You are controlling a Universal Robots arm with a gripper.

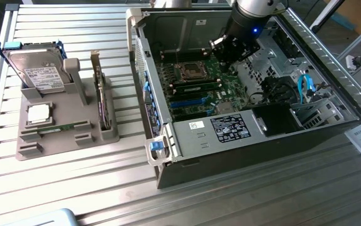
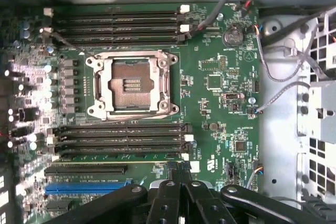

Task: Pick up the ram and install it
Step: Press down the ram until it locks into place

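My gripper (image 1: pixel 223 55) hangs inside the open case (image 1: pixel 331 127), over the board (image 2: pixel 220 77) and beside the empty socket (image 2: pixel 131 85). In the wrist view its fingers (image 2: pixel 167 203) are pressed together, with nothing that I can make out between them, their tips just past the bank of slots on one side of the socket. The ram (image 1: pixel 196 88) stands seated in one slot of that bank, a thin green edge in the wrist view (image 2: pixel 121 154). Well apart, toward the desk's edge at the exterior view's left, another green stick (image 1: pixel 64 128) lies in the grey holder (image 1: pixel 54 146).
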